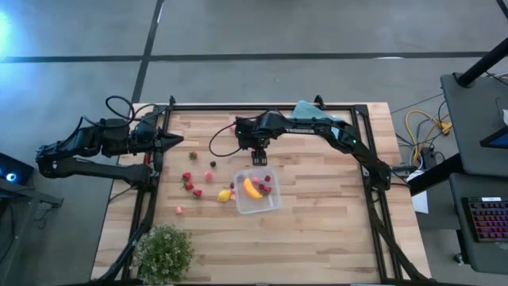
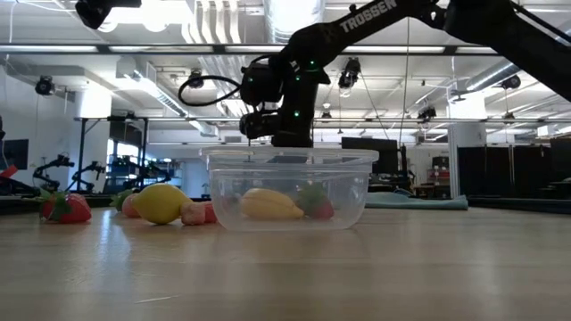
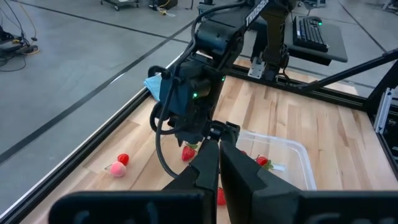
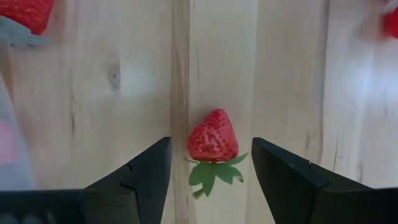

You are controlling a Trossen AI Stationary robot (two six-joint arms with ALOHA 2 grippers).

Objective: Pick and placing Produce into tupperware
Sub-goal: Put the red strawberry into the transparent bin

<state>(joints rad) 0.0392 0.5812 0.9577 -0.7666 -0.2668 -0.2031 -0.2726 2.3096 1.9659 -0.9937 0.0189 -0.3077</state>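
Part-open right tool (image 4: 211, 163) hangs over a strawberry (image 4: 213, 137) on the bench (image 4: 93, 124), gripping nothing; left tool (image 3: 219, 163) shut, empty.

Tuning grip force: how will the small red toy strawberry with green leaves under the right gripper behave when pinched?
The small red toy strawberry with green leaves tapers to a point, so it may squirt out of a pinch by the open right gripper. It lies on its side on the wooden table, so it could roll if nudged. It looks moulded and tiny, so probably stiff and light.
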